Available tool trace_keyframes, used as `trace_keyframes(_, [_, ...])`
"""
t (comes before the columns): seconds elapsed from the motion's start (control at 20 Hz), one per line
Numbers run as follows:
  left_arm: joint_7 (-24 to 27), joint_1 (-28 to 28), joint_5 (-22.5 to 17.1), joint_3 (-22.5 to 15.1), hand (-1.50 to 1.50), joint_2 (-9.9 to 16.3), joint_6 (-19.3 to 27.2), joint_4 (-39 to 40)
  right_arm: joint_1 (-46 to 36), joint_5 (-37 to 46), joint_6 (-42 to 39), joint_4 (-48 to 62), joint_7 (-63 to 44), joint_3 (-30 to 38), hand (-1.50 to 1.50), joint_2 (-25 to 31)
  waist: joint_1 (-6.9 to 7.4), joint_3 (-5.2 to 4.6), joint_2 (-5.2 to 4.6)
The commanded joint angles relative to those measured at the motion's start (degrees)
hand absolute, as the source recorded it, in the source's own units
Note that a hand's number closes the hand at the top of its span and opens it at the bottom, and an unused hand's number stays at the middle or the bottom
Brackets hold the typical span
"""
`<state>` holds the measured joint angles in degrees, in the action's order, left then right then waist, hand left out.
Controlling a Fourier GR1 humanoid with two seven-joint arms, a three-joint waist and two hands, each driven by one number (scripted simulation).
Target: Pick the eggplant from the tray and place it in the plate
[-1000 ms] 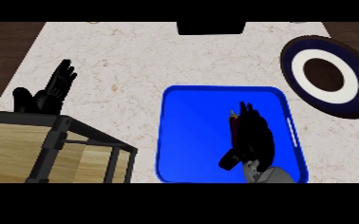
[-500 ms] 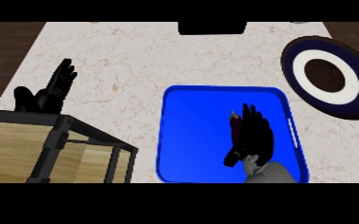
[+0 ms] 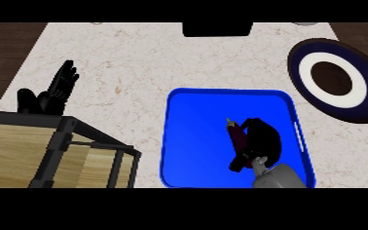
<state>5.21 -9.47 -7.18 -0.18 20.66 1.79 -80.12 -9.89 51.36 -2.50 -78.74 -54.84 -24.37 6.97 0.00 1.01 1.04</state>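
Pale marble with faint brown veins makes up the surface (image 3: 144,63), and dark wood shows past its left and right edges. A black block (image 3: 216,29) sits at the far edge. At the lower left stands a wooden crate with a black frame (image 3: 57,153). The blue tray (image 3: 197,136) lies near the front, and the dark plate (image 3: 329,78) with its white ring sits close by it at the right edge.

The eggplant (image 3: 235,135) is in the tray's right half, its dark reddish side showing just left of the right robot hand (image 3: 260,139), whose fingers curl over it. The left robot hand (image 3: 52,93) rests open, fingers up, at the left beside the crate.

Half a second ago the right robot hand's fingers lay straighter along the eggplant; now they have bent round it. The left robot hand, tray and plate have not moved.
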Motion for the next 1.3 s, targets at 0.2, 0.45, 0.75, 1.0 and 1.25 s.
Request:
trace_keyframes(0.2, [2.3,6.4,-0.1,0.2,0.00,-1.9,-1.4,3.5,4.5,-3.4,3.8,0.3,13.6,4.1,1.50,7.7,-0.29,-1.00,-1.08])
trace_keyframes(0.45, [-1.7,5.8,-1.1,2.5,0.00,-0.8,0.1,1.2,9.2,-14.7,7.2,-1.6,29.1,19.4,1.50,20.9,-5.79,-0.17,-0.90])
trace_keyframes(0.75, [-2.0,8.7,-1.6,2.8,0.00,-1.6,0.0,-1.8,12.2,-23.2,11.1,4.1,48.7,33.2,1.50,31.3,-4.97,-0.19,-0.66])
trace_keyframes(1.0, [-1.7,8.2,-1.5,2.9,0.00,-1.8,-0.5,-0.8,15.4,-32.2,10.9,11.0,68.0,42.3,1.50,34.9,-4.58,-0.29,-1.00])
trace_keyframes(1.25, [-0.6,8.3,-0.5,1.6,0.00,-3.2,-1.0,0.4,17.0,-39.8,7.2,19.3,84.2,52.2,1.50,40.5,-3.46,-0.59,-1.02])
